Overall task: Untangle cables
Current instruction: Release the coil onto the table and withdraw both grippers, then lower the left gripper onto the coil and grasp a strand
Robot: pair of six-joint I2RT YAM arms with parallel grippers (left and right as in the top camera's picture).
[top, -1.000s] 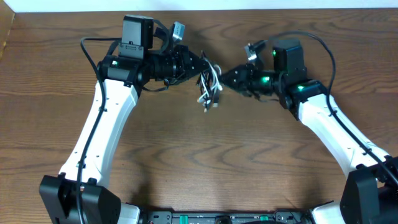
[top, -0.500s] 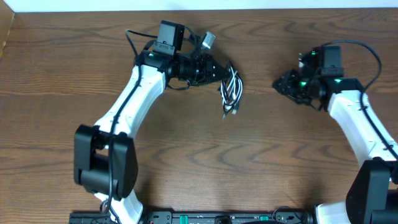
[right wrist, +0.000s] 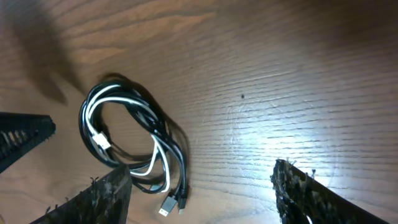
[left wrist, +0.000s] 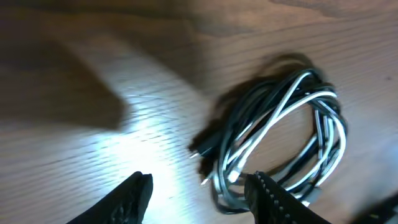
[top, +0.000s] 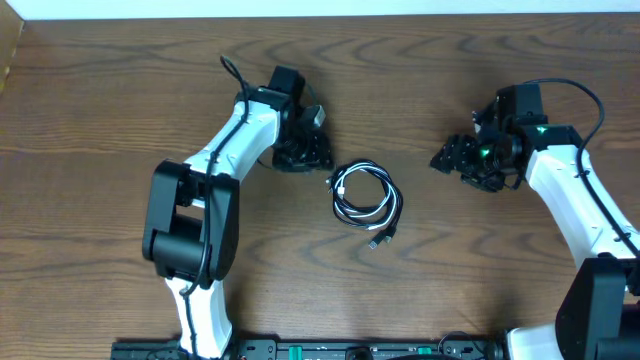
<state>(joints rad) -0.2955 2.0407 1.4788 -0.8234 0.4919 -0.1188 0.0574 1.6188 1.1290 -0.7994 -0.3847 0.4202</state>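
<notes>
The cables, one black and one white, lie coiled together in one loop flat on the wooden table, their plug ends trailing toward the front. My left gripper hovers just up-left of the loop, open and holding nothing. In the left wrist view the cables lie ahead of and partly between the spread fingers of the left gripper. My right gripper stands open well to the right of the loop. In the right wrist view the cables lie to the left, beside the left finger of the right gripper.
A brown wooden table fills the view, with a pale wall strip along the far edge. Both white arms reach in from the near corners. Thicker black wires run along each arm's wrist.
My left gripper has opened and let go of the cables, which now lie on the table lower than before. The right gripper has opened wider and moved away to the right and down.
</notes>
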